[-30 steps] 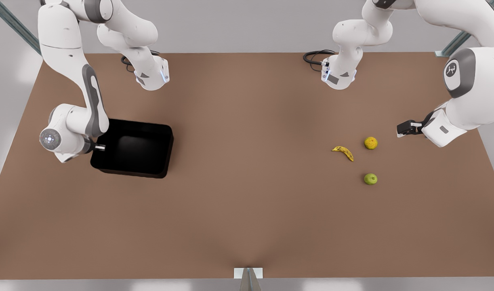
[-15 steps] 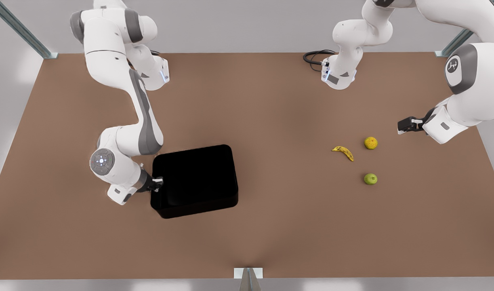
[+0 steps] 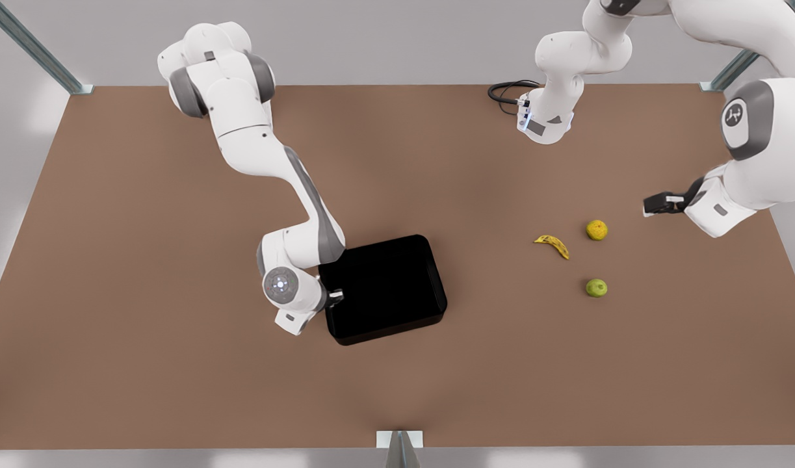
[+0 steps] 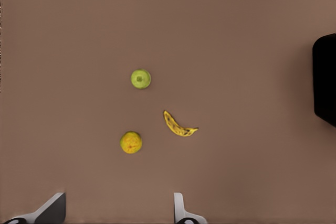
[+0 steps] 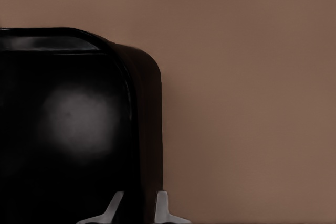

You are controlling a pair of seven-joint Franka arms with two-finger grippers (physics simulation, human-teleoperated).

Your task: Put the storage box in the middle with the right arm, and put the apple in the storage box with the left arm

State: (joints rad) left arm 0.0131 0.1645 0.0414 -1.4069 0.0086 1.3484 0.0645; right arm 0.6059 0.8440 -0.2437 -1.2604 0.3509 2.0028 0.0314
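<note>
The black storage box (image 3: 385, 333) sits near the table's middle in the front view. My right gripper (image 3: 335, 298) is shut on its wall (image 5: 149, 119) on the front view's left side, one finger inside and one outside. The pale-green apple (image 3: 597, 287) lies on the table at the front view's right, apart from the box. My left gripper (image 3: 651, 207) hovers open above and behind the fruits, with nothing between its fingers. In the left wrist view the apple (image 4: 140, 78) lies beyond the gripper (image 4: 116, 208), and the box's edge (image 4: 325, 80) shows farther off.
A yellow-orange round fruit (image 3: 597, 229) and a spotted banana (image 3: 552, 244) lie close to the apple, between it and the left gripper. A black cable (image 3: 508, 91) coils at the table's far edge. Brown table (image 3: 176, 377) stretches bare around the box.
My right arm has carried the storage box from the front view's left to near the table's middle. The left gripper has barely shifted. The fruits have not moved.
</note>
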